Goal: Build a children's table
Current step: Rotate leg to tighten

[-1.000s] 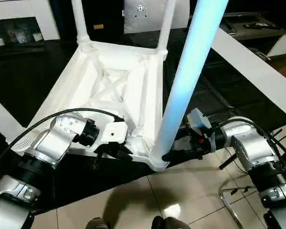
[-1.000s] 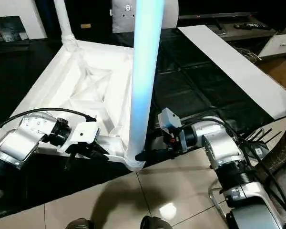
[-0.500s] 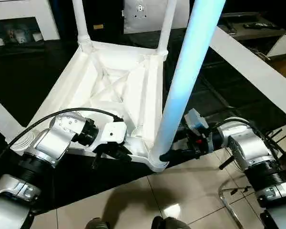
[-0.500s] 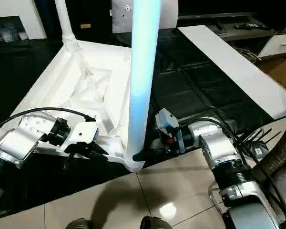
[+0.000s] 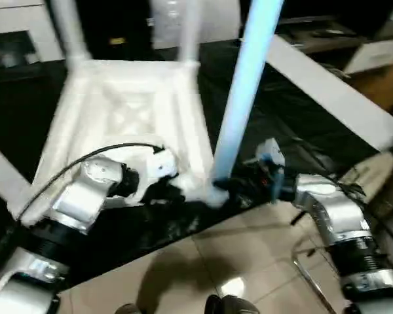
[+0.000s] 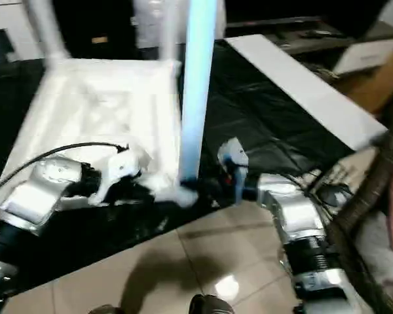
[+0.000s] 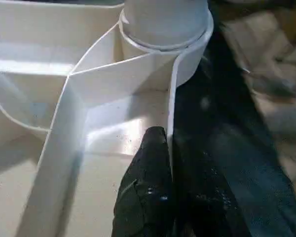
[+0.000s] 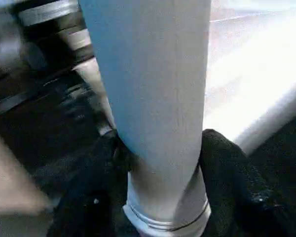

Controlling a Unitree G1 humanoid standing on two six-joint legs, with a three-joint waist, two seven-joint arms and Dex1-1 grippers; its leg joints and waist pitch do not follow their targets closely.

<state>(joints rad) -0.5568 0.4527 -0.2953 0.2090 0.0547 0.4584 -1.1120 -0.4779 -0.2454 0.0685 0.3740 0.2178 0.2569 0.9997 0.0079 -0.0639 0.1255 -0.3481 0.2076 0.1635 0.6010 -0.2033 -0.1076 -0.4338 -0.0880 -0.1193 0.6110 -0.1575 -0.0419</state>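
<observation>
Lying upside down on the black floor covering, the children's table is pinched at its rim by the left tool, while the right tool clamps the near corner leg. Uneven pulling could tilt that leg out of its socket.

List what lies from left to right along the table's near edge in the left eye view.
Left forearm → left pincer on the table rim → near leg in its corner socket → right pincer around that leg → right forearm.
</observation>
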